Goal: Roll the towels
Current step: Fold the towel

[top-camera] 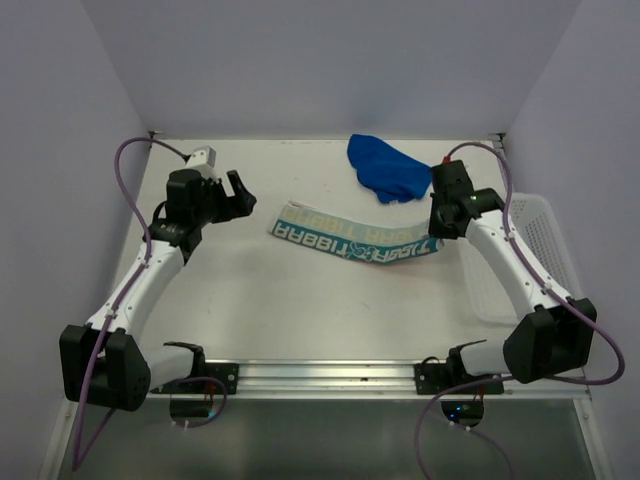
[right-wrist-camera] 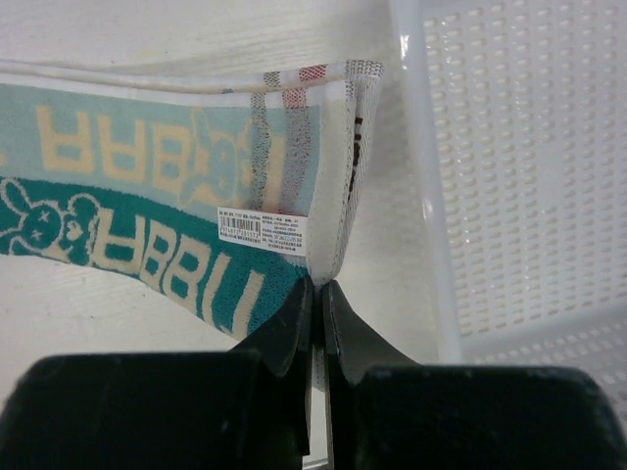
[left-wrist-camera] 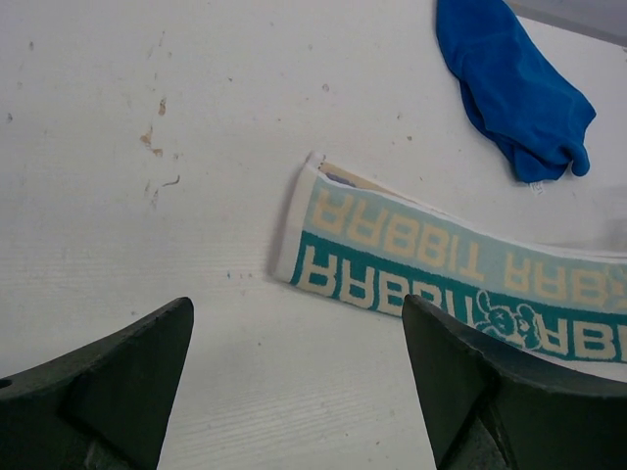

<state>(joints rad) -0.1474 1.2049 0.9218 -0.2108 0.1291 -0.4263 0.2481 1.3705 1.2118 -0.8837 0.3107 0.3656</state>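
Top external view: the patterned towel [top-camera: 355, 240] lies folded into a long narrow strip across the middle of the table [top-camera: 300, 310], running from about 9 o'clock to 3 o'clock with its lettering up. The blue towel [top-camera: 385, 168] sits in a loose heap at roughly 1 o'clock, near the back wall, with neither arm on it. A white basket [top-camera: 550, 225] stands at the table's 3 o'clock edge.

The right claw [right-wrist-camera: 316, 289] is clenched on the strip's 3 o'clock end. From its own wrist camera the two fingers are pressed together, with the towel's hem nipped between their tips and raised a little off the table. A barcode label [right-wrist-camera: 262, 230] lies just beside the pinch. The left claw [left-wrist-camera: 297, 313] is spread wide and holds nothing, hovering over bare table just short of the strip's 9 o'clock end.

To my eye the first roll is only starting: the strip is flat, with no turn in it yet. The next move calls for the right claw to carry its end over toward 9 o'clock and tuck a tight first turn. It should keep low and square to the strip so the roll does not run skew. The left claw looks placed to pin the far end against sliding. The blue towel would need flattening before it can be rolled.
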